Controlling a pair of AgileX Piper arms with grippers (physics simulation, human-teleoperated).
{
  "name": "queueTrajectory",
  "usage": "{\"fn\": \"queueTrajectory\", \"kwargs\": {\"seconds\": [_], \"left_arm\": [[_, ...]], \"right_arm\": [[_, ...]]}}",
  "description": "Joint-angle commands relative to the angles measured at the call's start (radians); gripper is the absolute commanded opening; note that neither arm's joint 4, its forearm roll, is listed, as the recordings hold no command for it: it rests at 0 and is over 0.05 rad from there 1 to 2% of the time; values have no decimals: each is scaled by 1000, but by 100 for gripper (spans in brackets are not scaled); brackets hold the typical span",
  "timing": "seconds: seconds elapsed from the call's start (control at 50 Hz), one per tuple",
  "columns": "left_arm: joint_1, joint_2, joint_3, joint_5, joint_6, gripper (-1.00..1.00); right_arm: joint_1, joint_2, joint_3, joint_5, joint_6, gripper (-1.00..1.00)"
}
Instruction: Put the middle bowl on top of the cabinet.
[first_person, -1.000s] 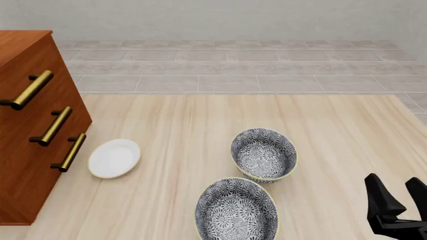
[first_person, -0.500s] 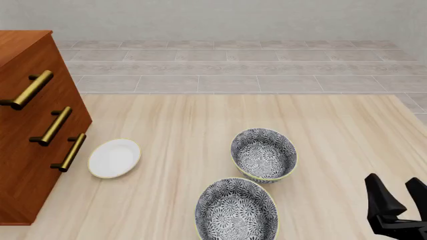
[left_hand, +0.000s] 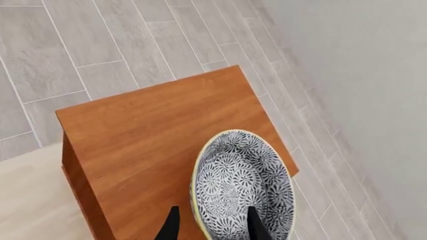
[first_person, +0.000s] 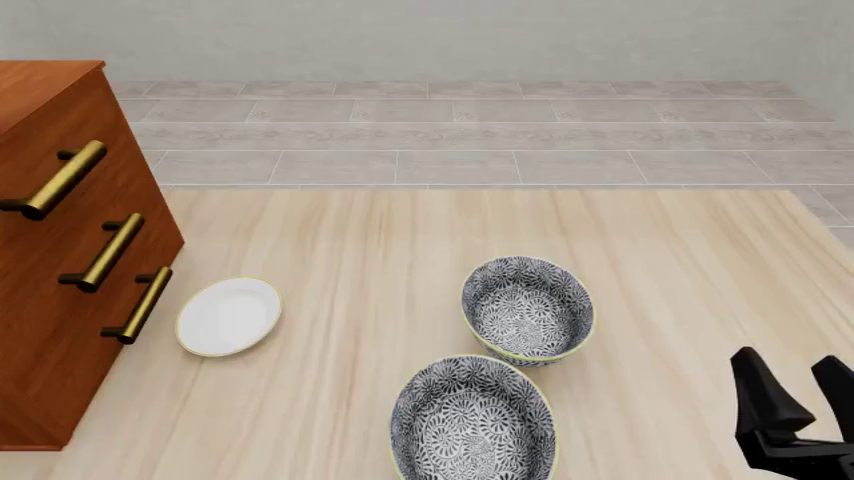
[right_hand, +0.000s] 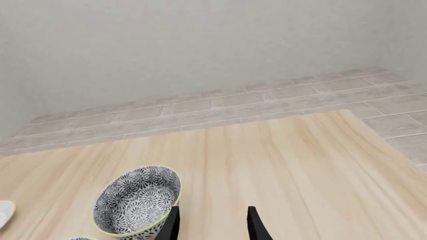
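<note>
On the cabinet (left_hand: 160, 130) top sits the empty middle bowl (left_hand: 243, 185), left gripper (left_hand: 210, 227) astride its rim; whether it grips, I cannot tell. Right gripper (first_person: 798, 395) wide, holding nothing.

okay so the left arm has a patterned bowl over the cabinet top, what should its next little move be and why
Probably open the left tool and let go. In the left wrist view its fingers straddle the near rim of the middle bowl, one inside and one outside, and the bowl sits near the right edge of the cabinet top. Whether the bowl's base already touches the wood cannot be told, so ease down slightly first.
</note>
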Motion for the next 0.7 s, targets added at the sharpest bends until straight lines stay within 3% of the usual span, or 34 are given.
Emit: {"fn": "queueTrajectory", "kwargs": {"seconds": [0.02,0.7], "left_arm": [[8,-16,-16,3,-2,100],[1,-65,-89,23,-9,100]], "right_arm": [[-2,-1,0,1,3,100],[0,12,0,-8,-2,100]]}}
